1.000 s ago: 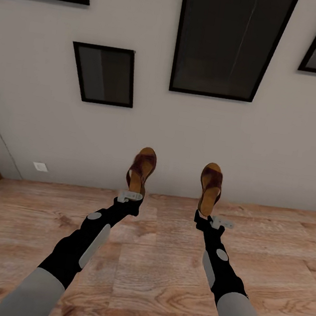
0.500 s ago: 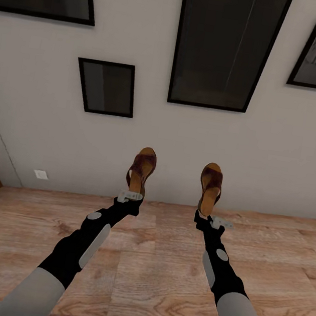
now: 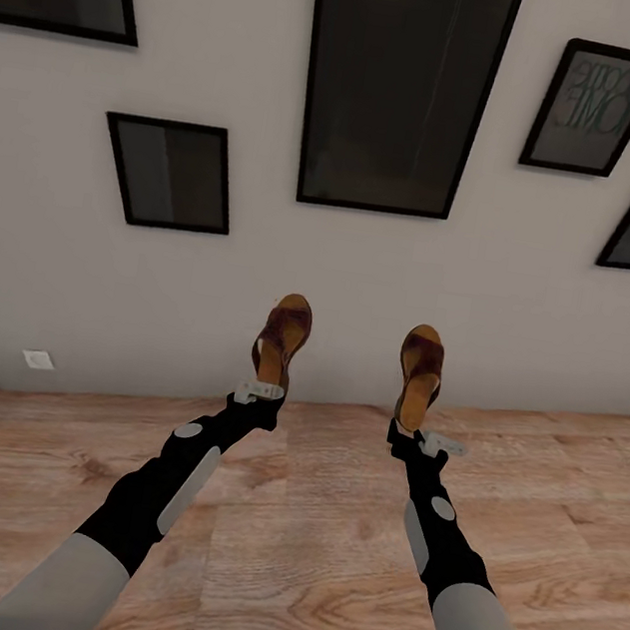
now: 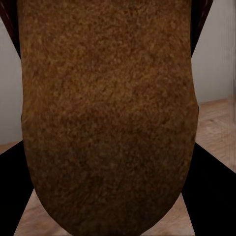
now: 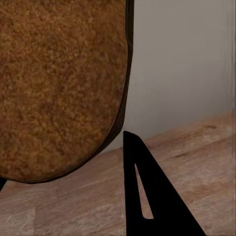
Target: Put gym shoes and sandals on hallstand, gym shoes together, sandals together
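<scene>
1. The 2 sandals, one (image 3: 283, 335) at the left arm and one (image 3: 419, 373) at the right, have dark brown straps and tan insoles.
2. Close up, the left sandal's sole (image 4: 108, 118) is mottled, grainy brown; the right one's (image 5: 59, 83) is a lighter orange-brown with a dark rim.
3. The corridor floor (image 3: 319, 558) is light brown wood plank with visible grain.
4. The wall (image 3: 521, 285) is plain off-white, with a small white outlet plate (image 3: 38, 359).
5. The picture frames (image 3: 169, 174) are black around dark grey glass.
6. Both arms are black with grey patches, pale grey nearer the body.
</scene>
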Controlling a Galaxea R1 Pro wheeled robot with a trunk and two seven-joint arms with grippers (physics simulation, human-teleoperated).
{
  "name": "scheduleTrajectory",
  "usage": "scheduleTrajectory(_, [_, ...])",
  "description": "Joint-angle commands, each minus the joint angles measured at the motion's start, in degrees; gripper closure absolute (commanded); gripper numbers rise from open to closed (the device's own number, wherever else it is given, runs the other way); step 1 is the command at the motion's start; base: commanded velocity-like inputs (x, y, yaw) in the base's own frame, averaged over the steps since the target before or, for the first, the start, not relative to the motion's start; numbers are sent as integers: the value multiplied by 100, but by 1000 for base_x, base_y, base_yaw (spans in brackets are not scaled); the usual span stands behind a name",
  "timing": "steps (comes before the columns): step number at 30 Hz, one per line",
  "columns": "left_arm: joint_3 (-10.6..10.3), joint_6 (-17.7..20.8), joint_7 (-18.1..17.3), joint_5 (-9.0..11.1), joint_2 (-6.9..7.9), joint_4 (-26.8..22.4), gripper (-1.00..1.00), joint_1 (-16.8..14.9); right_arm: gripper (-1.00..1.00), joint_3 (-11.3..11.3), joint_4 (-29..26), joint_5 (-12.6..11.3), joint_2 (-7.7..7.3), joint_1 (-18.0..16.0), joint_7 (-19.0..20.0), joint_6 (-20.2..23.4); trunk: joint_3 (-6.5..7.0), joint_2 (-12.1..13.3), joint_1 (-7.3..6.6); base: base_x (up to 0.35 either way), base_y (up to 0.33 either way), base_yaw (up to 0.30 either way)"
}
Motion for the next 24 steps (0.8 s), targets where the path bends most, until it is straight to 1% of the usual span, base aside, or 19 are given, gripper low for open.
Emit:
scheduleTrajectory(1, [5, 36, -8, 45, 0, -8, 100, -1, 100, -21, 3, 15, 6, -5, 6, -18, -1, -2, -1, 0, 0, -261])
scheduleTrajectory(15, [5, 36, -8, 45, 2, -5, 100, -1, 100, -21, 4, 19, 6, -5, -12, -18, 57, -2, -1, 0, 0, -262])
scheduleTrajectory(21, [5, 36, -8, 45, 2, -7, 100, -1, 100, -21, 8, 15, 6, -5, -12, -18, 215, 6, -17, 0, 0, -262])
scheduleTrajectory(24, [5, 36, -8, 45, 7, -8, 100, -1, 100, -21, 4, 16, 6, -5, -12, -18, 228, 6, -17, 0, 0, -262])
